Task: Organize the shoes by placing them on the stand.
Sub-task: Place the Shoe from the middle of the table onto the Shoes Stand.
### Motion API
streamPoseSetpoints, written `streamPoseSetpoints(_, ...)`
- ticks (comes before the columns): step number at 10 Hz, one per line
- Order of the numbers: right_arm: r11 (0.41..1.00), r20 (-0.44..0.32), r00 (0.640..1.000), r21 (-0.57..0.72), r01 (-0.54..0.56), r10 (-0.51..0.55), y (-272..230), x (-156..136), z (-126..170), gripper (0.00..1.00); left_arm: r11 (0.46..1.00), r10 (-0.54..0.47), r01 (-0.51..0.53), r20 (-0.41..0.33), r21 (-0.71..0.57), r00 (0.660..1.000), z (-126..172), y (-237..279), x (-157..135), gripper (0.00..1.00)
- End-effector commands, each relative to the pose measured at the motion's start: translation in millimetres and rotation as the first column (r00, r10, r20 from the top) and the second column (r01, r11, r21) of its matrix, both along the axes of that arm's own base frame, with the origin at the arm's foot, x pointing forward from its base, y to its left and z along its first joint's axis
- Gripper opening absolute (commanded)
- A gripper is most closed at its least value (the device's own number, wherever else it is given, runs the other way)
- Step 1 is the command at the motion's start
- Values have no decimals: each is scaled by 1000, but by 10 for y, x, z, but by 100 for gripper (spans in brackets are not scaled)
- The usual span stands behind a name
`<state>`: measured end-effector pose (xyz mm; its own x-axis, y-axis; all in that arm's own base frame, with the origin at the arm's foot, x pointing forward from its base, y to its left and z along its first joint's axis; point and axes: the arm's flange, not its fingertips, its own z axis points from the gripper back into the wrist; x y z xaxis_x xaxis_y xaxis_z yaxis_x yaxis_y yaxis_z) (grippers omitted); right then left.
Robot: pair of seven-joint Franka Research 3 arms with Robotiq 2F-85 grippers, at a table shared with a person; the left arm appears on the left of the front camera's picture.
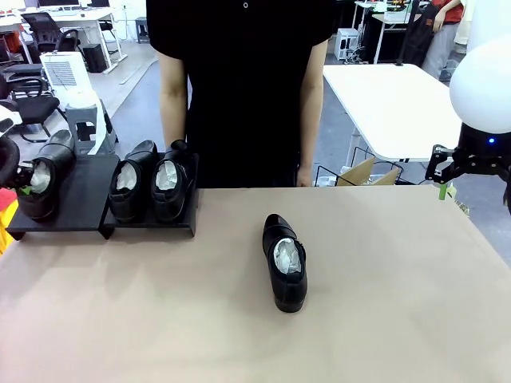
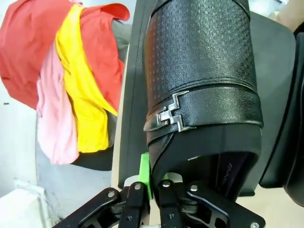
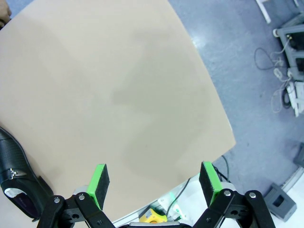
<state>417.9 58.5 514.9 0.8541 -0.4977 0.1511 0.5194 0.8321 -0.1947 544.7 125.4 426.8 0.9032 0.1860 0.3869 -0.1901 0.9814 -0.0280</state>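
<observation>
We clamp the left claw (image 2: 154, 183) on a shoe (image 1: 45, 174) at the stand's (image 1: 84, 191) left edge; the right claw (image 3: 154, 183) gapes wide.

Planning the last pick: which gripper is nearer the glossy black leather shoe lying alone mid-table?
Right, I'd judge, narrowly. The right gripper hangs open by the table's far right edge, off from the lone glossy black shoe. The left gripper is at the far-left shoe on the black stand.

Grey floor (image 1: 140, 104), white table (image 1: 395, 100), office chairs (image 1: 40, 32) behind
</observation>
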Motion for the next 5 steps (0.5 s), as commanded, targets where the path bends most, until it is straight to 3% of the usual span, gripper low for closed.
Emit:
streamPoseSetpoints(1,1000,11,1000,-3,7,-7,-2,-3,-4,100,1000,2,-1,29,-1,1000,28,59,38,31)
streamPoseSetpoints(4,1000,11,1000,-3,7,-7,-2,-3,-4,100,1000,6,-7,27,17,1000,7,95,70,91)
streamPoseSetpoints(5,1000,11,1000,-3,7,-7,-2,-3,-4,100,1000,12,-13,30,24,999,21,110,68,100)
